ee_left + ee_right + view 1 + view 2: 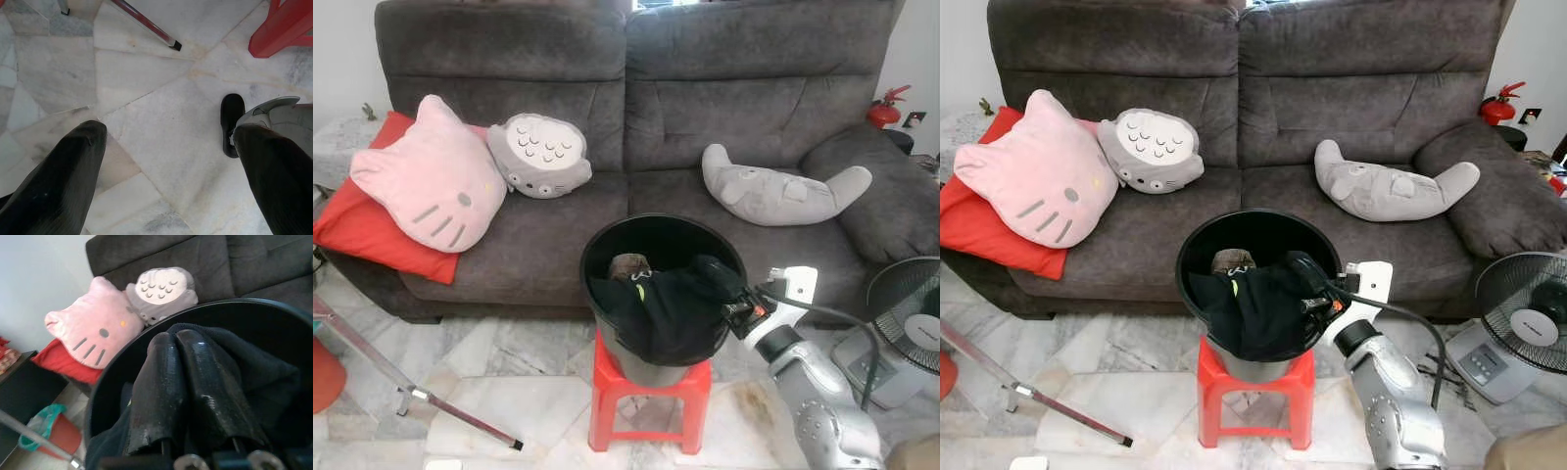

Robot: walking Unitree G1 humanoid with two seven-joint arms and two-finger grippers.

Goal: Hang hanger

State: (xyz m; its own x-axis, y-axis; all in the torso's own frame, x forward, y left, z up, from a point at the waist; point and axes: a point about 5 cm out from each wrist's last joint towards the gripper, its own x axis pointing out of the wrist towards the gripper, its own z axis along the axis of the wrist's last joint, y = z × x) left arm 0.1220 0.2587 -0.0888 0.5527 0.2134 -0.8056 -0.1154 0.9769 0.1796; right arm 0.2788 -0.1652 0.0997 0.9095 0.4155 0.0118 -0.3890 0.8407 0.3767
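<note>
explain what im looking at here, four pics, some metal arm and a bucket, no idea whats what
This is a walking humanoid robot in a living room. The two wide pictures come from a stereo camera on its head, looking down at a grey sofa holding a pink cat cushion, a round grey cushion and a long grey plush. In front, a black bucket stands on a red stool and holds dark clothing.

The silver arm is the robot's right one. Its right claw reaches in over the bucket's rim, its two black fingers pressed together on the dark clothing.

The other two pictures come from cameras on the wrists. The left claw hangs open above the marble floor, near the robot's foot.
</note>
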